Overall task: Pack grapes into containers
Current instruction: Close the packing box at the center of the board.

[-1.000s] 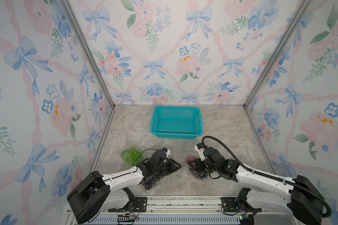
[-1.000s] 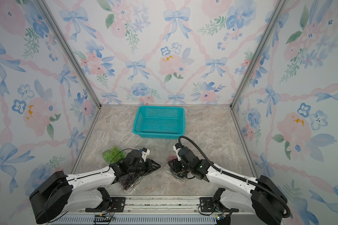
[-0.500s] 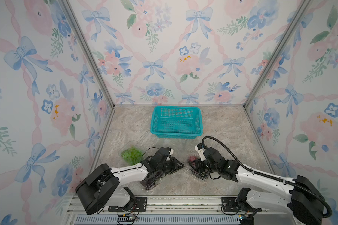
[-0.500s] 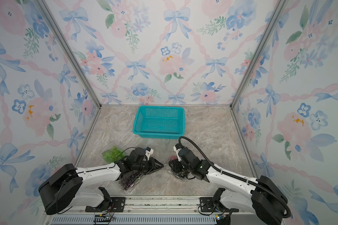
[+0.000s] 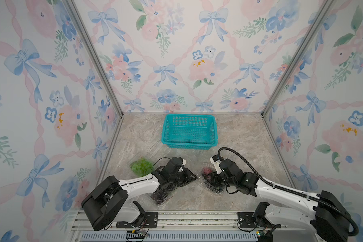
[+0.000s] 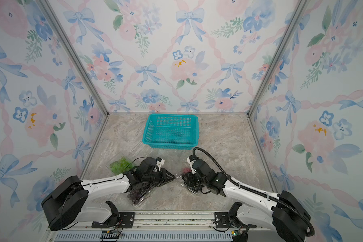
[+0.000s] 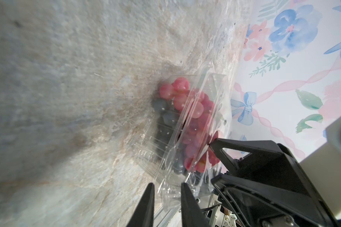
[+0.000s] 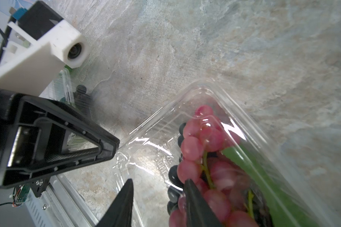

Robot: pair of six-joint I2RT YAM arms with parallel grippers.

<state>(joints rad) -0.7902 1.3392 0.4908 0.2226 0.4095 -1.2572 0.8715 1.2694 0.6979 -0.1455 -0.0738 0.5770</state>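
My right claw (image 8: 158, 180) hangs over the red-grape punnet (image 8: 156, 125), a clear hinged clamshell near the front of the tabletop (image 5: 239, 146). Its lid is ajar. Inside lie red grapes (image 8: 191, 147), round and glossy on thin green stems, with blue-black grapes (image 8: 173, 175) beneath and a green leaf (image 8: 244, 163) along one side. My right claw's jaws stand half apart, one tip at the red grapes. I cannot tell whether they pinch anything.

My left claw (image 7: 166, 186) meets the same punnet from the other side. Its jaws are narrow but apart, with the punnet's corner flap between them.

Beside my left arm, the green-grape punnet (image 5: 132, 162) holds green grapes (image 5: 142, 166). The dark-grape punnet (image 5: 168, 199), under that arm, holds dark purple grapes (image 5: 158, 196).

A teal mesh basket (image 5: 189, 144) sits further back.

The raised marks in the clear plastic are too faint to read.
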